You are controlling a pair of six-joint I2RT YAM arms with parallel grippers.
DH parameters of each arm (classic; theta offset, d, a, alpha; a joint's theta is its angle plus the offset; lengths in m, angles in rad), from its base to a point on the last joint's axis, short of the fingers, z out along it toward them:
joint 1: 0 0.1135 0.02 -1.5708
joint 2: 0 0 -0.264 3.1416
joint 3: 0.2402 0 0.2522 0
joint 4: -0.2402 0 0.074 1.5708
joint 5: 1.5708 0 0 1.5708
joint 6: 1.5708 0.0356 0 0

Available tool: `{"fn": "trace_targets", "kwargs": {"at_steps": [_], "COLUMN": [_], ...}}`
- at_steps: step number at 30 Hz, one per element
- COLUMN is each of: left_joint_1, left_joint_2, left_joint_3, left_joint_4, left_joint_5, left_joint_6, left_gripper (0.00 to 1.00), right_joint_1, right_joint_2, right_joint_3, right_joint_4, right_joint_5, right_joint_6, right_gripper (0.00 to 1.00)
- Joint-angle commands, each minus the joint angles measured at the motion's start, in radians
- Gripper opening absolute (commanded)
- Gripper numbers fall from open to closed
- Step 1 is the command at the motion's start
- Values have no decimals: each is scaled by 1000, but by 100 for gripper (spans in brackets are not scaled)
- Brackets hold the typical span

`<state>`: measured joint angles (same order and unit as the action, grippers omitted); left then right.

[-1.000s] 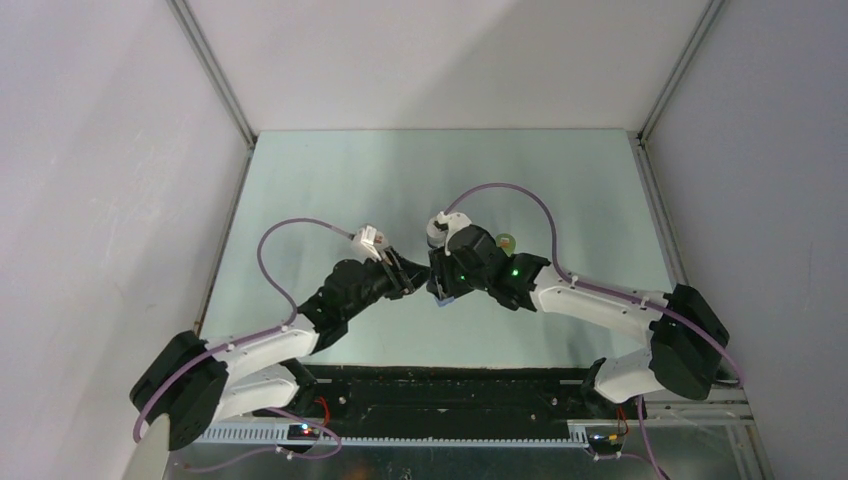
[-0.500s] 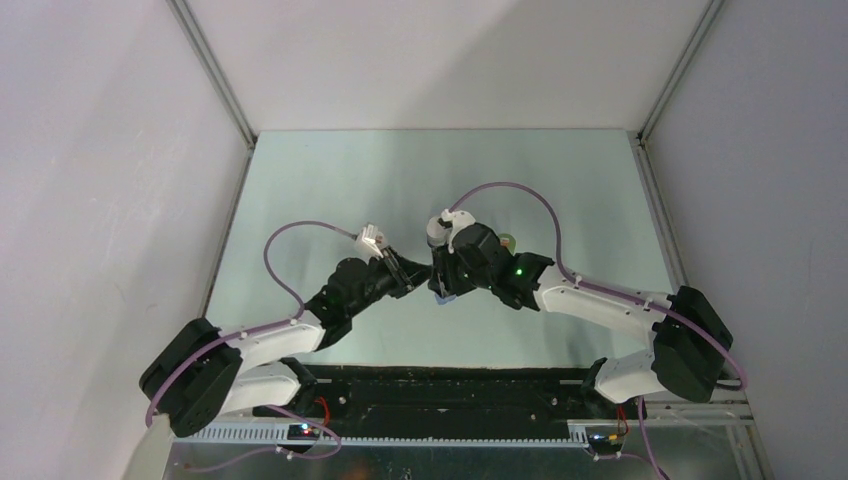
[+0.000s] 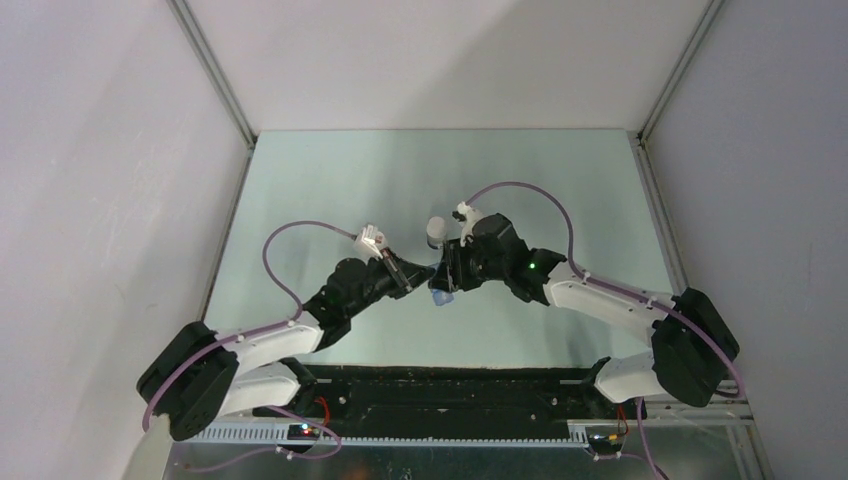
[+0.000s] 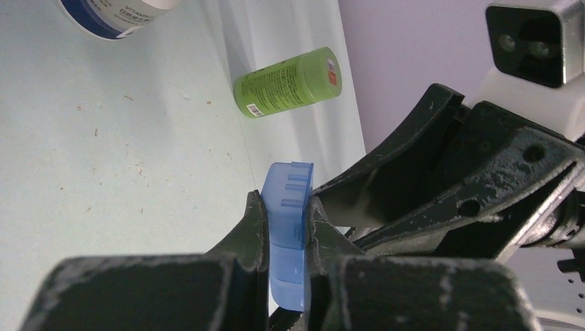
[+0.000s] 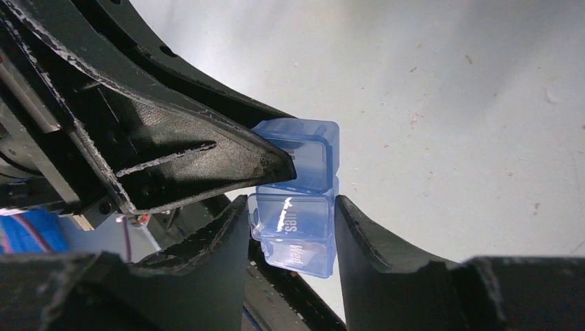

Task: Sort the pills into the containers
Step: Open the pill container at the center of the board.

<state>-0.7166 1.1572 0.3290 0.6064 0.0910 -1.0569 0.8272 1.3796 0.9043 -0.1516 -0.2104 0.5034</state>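
The translucent blue pill box (image 3: 438,297), whose compartments are the containers, hangs above the middle of the table between both arms. My left gripper (image 4: 286,203) is shut on one end of it, clamping it edge-on across its thin side. My right gripper (image 5: 293,207) is shut on the pill box (image 5: 298,231) across its width, at the compartments printed "Tues" and "Wed". In the right wrist view a left finger (image 5: 227,162) presses the neighbouring compartment. All lids that show are closed. No pills are in view.
A white-capped bottle (image 3: 435,232) stands just behind the grippers; its blue label (image 4: 117,10) shows in the left wrist view. A green bottle (image 4: 286,81) stands upright further right. The black base rail (image 3: 450,385) runs along the near edge.
My left gripper has closed onto the pill box. The right gripper has turned, uncovering more of the white-capped bottle, with the box still in its jaws.
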Motion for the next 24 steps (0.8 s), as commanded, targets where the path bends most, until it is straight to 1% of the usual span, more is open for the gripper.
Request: {"fn": "trace_targets", "kwargs": {"at_steps": [1,3,5,8,11,13,14,16,18,20,22,24], "left_joint_1": [11,15,18,25,32,34,35,34,35,35,34,35], "left_joint_2": [-64,-87,-105,-121,-128,-132,-133,-135,-129,-123,-118,-115], "left_joint_3": [-3,-3,-1,1,-4,-7,-8,-8,-12,-15,-18,-22], "left_joint_4": [13,-6,-24,-45,-50,-48,-48,-45,-30,-18,-10,-8], "left_joint_5": [14,7,-1,-3,-5,-2,-2,1,16,19,21,23], "left_joint_6": [39,48,65,77,79,80,80,79,74,68,65,65], "left_gripper": [0,0,0,0,0,0,0,0,0,0,0,0], "right_joint_1": [-32,-32,-29,-27,-29,-33,-36,-47,-62,-69,-71,-72], "right_joint_2": [-61,-67,-68,-73,-103,-116,-116,-102,-84,-71,-67,-74], "right_joint_3": [-32,-34,-34,-42,-64,-77,-78,-79,-79,-79,-80,-92], "right_joint_4": [55,21,-8,-36,-27,-26,-27,-32,-32,-24,-5,28], "right_joint_5": [-12,48,97,160,200,209,210,229,223,186,153,123], "right_joint_6": [61,57,57,72,88,100,102,115,133,141,142,139], "right_gripper": [48,53,55,58,61,62,61,54,38,31,29,29]}}
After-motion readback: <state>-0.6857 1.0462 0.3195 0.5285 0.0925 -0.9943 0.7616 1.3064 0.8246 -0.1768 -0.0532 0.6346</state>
